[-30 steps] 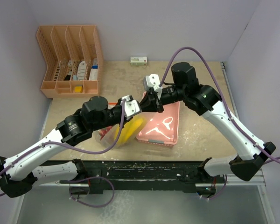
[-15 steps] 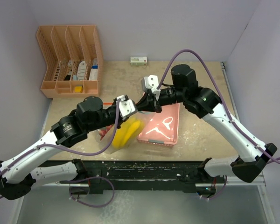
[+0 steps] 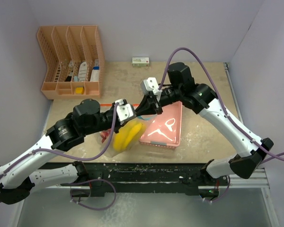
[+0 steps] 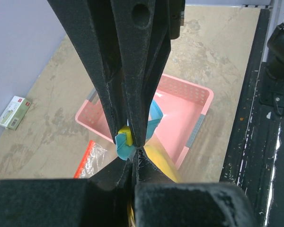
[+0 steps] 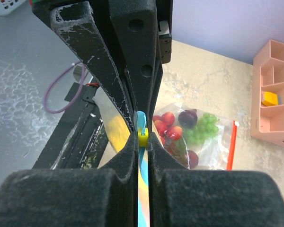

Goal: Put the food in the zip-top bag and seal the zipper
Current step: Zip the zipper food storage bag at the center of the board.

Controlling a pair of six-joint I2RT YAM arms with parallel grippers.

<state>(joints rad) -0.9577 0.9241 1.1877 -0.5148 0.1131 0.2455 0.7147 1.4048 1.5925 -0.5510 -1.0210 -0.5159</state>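
both arms meet in the middle over the table (image 3: 203, 80), nose to nose. the left gripper (image 4: 133, 160) is clamped tight on the blue zipper strip (image 4: 154, 116) of the zip-top bag (image 3: 137, 126). the right gripper (image 5: 143, 142) is pinched narrow onto the same strip, with the yellow slider (image 5: 143, 136) right between its fingertips. the 2 sets of jaws are just beside each other, nearly touching.

the bag hangs under them with the yellow bananas (image 3: 124, 138) inside, showing through the clear plastic, just left of the pink basket (image 3: 173, 135). can't tell if the bag's bottom rests on the table, or how much of the zipper is closed.

there's a 2nd clear bag (image 5: 213, 146) lying flat on the table beside it, with strawberries (image 5: 168, 125), green grapes (image 5: 203, 125) and a dark round fruit in it. its red zipper (image 5: 231, 144) is on the far side.

a peach organizer (image 3: 71, 61) sits at the back left, and a small box (image 3: 140, 60) by the back wall.
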